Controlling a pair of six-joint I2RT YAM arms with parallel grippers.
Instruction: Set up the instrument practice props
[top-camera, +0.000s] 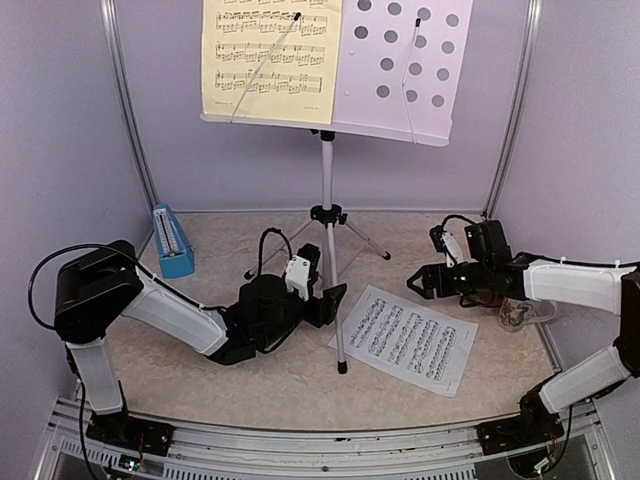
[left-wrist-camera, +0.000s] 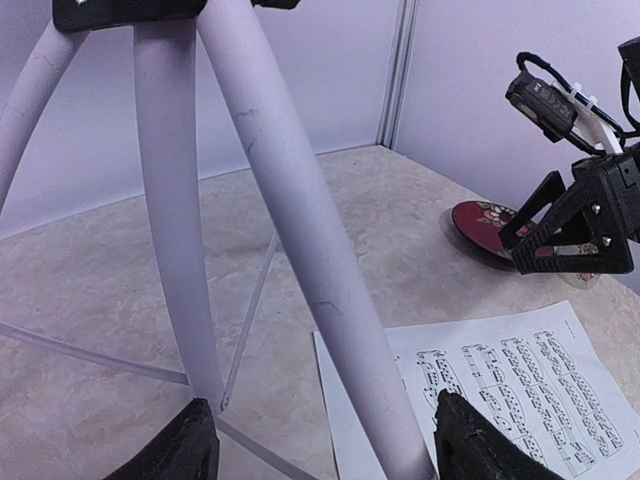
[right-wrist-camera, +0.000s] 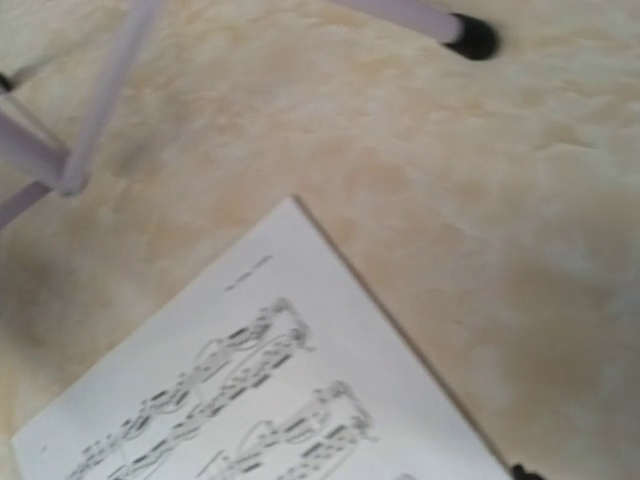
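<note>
My right pincer (top-camera: 420, 283), jaws spread, hovers over the far edge of the white sheet (top-camera: 405, 340), which lies flat toward the front right of the tabletop (top-camera: 290, 385). My left pincer (left-wrist-camera: 335, 445), likewise spread, straddles the front leg of the music stand (top-camera: 327, 170). Flat paper, I judge, wants a low, angled pinch at one corner

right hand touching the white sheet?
Apart. Left wrist view shows the right hand hovering above the white sheet, with bare table between them.

Metronome (top-camera: 173, 240) left of stand (top-camera: 327, 180), sheet (top-camera: 405, 340) right
</note>
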